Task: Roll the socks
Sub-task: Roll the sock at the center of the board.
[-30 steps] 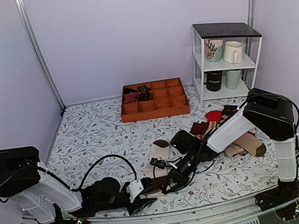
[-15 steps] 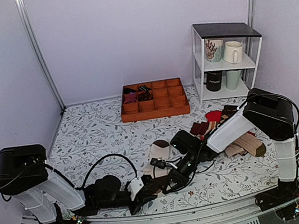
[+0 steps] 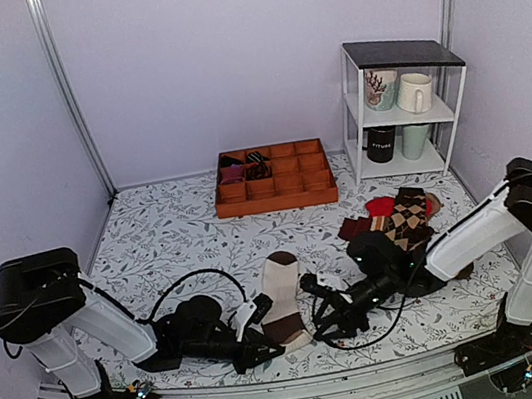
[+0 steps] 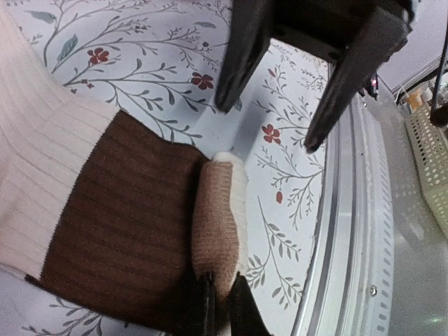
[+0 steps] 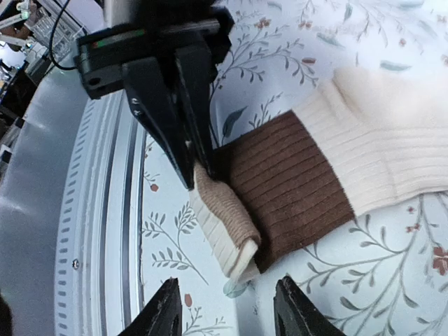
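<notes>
Socks (image 3: 282,288) of cream-white fabric are laid near the front edge of the table (image 3: 170,235), whose floral cloth fills most of the top view. A white shelf (image 3: 403,53) stocked with mugs (image 3: 415,93) is set at the far right corner. A wooden tray (image 3: 277,202) divided into compartments is placed against the back wall, well apart from the socks. A heap of other socks (image 3: 405,213), argyle and red among them, is seen on the right side of the table.

The socks are stretched lengthwise toward the arms. A dark brown toe is farthest away, the cream part is next, the wide dark brown band (image 4: 119,231) is nearer, and the tan cuff (image 4: 217,224) is nearest the metal rail (image 4: 350,231). The cuff is turned over into a short roll, with cream fabric shown at its end. Whether one sock or a stacked pair is lying there cannot be told with certainty.

The left gripper (image 4: 221,308) is clamped on one end of the rolled cuff, with fabric pinched between its two fingers. The right gripper (image 5: 229,315) is held just clear of the other end of the roll. Its fingers are spread apart, nothing is gripped, and the cuff is not touched by them.
</notes>
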Controlling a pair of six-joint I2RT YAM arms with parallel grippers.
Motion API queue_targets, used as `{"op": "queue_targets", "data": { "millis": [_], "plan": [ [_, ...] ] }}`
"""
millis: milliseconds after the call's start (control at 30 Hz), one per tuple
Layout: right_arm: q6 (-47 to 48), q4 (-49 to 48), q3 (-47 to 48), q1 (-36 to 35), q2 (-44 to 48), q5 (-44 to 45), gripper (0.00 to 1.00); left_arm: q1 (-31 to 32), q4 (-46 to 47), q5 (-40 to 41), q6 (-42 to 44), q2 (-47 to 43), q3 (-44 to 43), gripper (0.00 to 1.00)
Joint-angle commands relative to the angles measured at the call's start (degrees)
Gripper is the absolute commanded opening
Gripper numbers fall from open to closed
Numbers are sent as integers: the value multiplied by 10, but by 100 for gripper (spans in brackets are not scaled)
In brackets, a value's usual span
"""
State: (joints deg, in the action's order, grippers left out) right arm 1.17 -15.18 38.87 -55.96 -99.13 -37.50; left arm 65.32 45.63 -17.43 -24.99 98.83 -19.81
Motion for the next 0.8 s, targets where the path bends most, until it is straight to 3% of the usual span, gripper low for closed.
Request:
{"op": "queue_targets", "data": {
  "millis": [0, 100, 333, 533, 767],
  "plan": [
    [174, -203, -98, -34, 95, 101, 49, -9, -164, -54, -84, 39, 29, 0],
    [257, -225, -104, -61, 89, 118, 50, -12, -169, -54, -101, 41, 34, 0],
    [346, -204, -57, -95, 0, 135, 50, -17, -172, -58, -96, 48, 33, 0],
    [373, -159, -32, -100, -32, 129, 50, -21, -164, -60, -93, 55, 33, 0],
    [378, -164, -28, -103, -68, 189, 49, -24, -154, -71, -91, 63, 35, 0]
  ]
}}
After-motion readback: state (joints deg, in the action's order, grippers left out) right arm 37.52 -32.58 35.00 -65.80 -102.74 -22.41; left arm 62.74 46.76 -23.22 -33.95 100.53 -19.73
